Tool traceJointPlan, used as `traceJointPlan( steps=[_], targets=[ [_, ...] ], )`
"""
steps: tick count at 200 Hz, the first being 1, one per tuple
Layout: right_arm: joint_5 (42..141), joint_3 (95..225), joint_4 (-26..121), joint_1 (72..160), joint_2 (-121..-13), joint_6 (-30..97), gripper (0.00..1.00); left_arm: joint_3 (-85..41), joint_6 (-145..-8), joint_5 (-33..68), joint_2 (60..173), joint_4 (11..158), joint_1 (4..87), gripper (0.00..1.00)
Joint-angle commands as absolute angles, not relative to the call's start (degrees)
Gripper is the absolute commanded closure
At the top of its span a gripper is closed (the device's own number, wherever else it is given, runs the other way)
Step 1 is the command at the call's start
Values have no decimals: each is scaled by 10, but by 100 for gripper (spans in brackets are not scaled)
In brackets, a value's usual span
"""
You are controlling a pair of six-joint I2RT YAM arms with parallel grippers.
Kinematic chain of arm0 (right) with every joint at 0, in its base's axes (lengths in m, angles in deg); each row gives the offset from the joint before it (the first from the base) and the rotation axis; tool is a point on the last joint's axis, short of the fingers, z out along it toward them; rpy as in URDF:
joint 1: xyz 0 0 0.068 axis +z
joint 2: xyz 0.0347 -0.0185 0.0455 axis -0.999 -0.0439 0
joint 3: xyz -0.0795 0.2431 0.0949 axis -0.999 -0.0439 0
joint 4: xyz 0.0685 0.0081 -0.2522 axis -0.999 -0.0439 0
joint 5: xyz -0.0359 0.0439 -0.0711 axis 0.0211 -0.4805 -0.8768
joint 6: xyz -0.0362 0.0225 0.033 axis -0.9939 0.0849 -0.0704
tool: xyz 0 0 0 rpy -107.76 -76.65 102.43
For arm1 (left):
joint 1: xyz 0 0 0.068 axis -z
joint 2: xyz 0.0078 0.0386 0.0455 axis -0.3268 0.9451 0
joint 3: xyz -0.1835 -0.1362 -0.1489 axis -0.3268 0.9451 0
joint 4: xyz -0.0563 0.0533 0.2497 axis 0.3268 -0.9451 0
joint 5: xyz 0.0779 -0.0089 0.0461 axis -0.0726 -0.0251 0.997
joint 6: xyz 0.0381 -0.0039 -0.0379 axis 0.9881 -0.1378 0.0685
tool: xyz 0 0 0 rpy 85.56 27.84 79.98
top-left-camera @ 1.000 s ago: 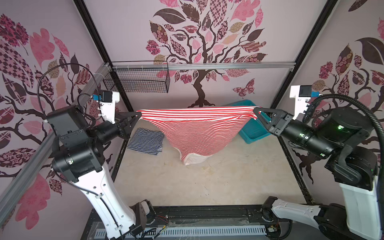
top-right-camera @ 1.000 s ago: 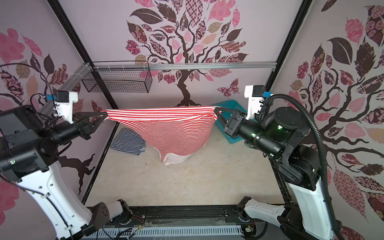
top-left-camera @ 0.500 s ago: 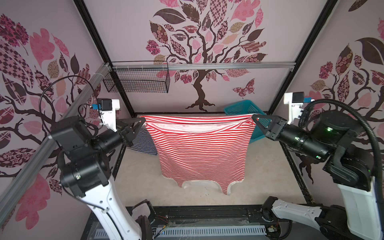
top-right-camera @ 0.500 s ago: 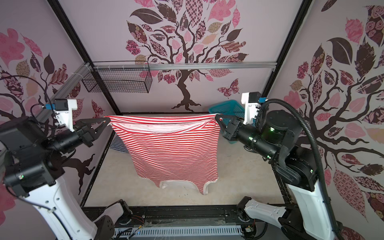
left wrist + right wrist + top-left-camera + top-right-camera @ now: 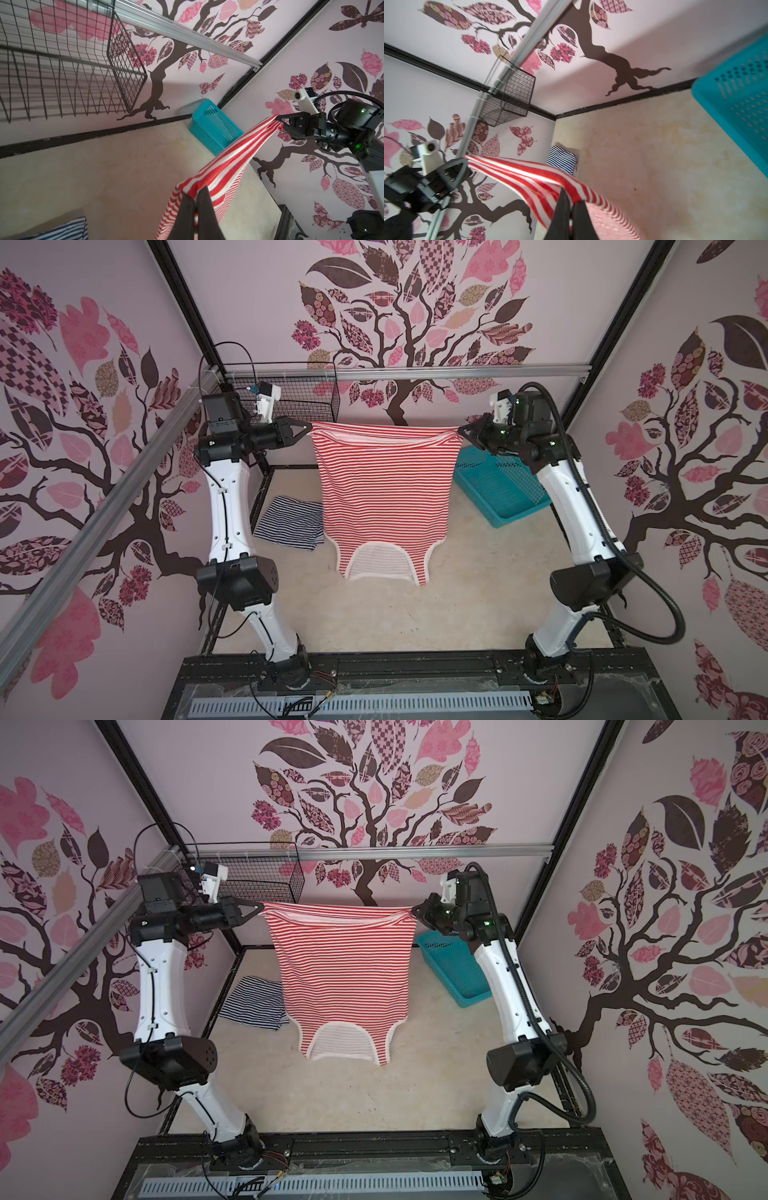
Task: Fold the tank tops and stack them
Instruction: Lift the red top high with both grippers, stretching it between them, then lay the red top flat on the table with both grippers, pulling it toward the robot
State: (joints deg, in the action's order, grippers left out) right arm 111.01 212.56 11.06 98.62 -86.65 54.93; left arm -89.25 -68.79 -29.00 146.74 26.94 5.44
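The navy-and-white tank top (image 5: 289, 523) lies folded at the counter's (image 5: 457, 614) left side. A second ago the red-and-white tank top (image 5: 384, 489) sagged in a bunched sling. Now it hangs open at full length, hem up and straps down, so I'd say it's ready to be laid flat. The left pincer (image 5: 306, 428) and right pincer (image 5: 460, 431) are each clamped on a hem corner, arms raised high, wrists pointing inward.

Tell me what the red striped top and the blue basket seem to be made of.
Red-and-white tank top: soft knit cloth, probably; matte, hanging limp with folds at its top edge. Teal basket: moulded plastic, it seems; stiff smooth walls pierced by regular small holes.
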Motion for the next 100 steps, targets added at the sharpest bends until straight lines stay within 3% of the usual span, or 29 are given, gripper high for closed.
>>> traceJointPlan(
  steps=[1,18,43,58,77,100],
  targets=[
    [1225,2278,177,964,-956,615,100,-1085,-717,-230,1576,244,45,100],
    [1238,2388,160,941,-1003,631,100,-1151,-763,-246,1600,273,35,100],
    [1263,2394,175,927,-966,638,100,-942,-794,-268,1477,419,19,100],
    [1261,2265,202,930,-884,623,100,-832,-758,-269,1409,431,18,100],
    [1249,2001,319,929,-756,635,100,-715,-716,-284,1354,418,19,100],
    [1239,1770,375,928,-670,632,100,-560,-618,-274,1308,371,28,100]
  ],
)
